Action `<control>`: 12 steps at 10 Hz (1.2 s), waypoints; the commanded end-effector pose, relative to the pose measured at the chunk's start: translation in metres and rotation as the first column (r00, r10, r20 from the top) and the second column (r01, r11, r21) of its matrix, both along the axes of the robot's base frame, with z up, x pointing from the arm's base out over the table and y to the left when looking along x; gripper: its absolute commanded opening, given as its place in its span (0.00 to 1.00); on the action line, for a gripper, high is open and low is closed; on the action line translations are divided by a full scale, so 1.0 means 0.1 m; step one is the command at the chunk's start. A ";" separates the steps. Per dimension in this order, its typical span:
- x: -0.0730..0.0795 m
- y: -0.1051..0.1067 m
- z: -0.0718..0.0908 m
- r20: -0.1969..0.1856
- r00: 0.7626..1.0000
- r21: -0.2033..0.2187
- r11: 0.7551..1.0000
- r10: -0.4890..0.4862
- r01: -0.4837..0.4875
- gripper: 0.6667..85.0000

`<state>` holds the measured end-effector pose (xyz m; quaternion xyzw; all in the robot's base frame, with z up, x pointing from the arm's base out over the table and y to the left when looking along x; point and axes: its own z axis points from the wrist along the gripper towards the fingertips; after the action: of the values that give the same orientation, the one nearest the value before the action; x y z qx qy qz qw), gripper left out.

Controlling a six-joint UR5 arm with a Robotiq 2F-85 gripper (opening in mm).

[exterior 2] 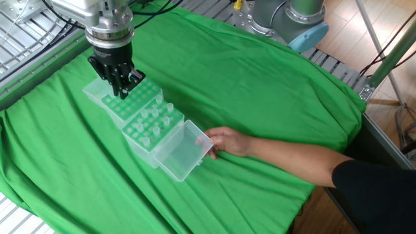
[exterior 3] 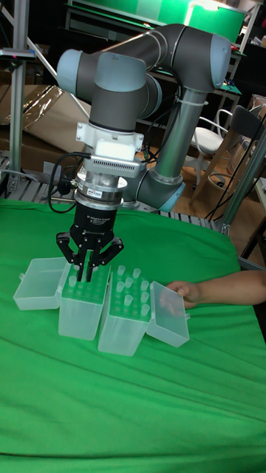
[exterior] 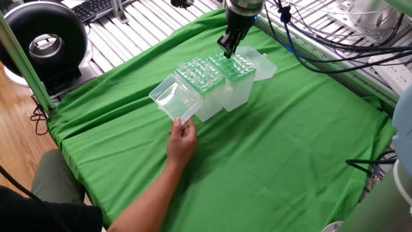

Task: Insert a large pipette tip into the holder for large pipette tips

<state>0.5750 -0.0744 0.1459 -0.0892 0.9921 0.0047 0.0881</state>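
Observation:
The holder for large pipette tips is a clear box with a green grid top, and its hinged lid hangs open above the cloth. My gripper hangs just above the holder's grid, near the lid side. Its fingers are drawn close together. No large pipette tip can be made out between them; a clear tip there would be too small to see.
Another clear box with several tips stands against the holder. A person's hand touches its open lid. Green cloth covers the table. A round black device sits at the far left.

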 end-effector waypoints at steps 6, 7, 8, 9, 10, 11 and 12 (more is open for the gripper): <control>-0.11 0.09 0.36 -0.033 0.999 0.002 1.000 -0.010 0.010 0.18; -0.11 0.08 0.41 -0.033 0.999 -0.010 1.000 -0.004 0.004 0.18; -0.11 0.07 0.45 -0.033 0.999 -0.017 1.000 -0.001 0.001 0.17; -0.11 0.07 0.49 -0.033 0.999 -0.023 1.000 0.000 -0.001 0.17; -0.12 0.08 0.54 -0.039 0.999 -0.025 1.000 -0.005 0.004 0.16; -0.13 0.09 0.62 -0.045 0.999 -0.036 0.999 -0.008 0.007 0.15; -0.14 0.11 0.70 -0.054 0.999 -0.036 0.999 -0.008 0.007 0.15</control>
<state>0.5624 -0.0681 0.1993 -0.0891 0.9939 -0.0114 0.0640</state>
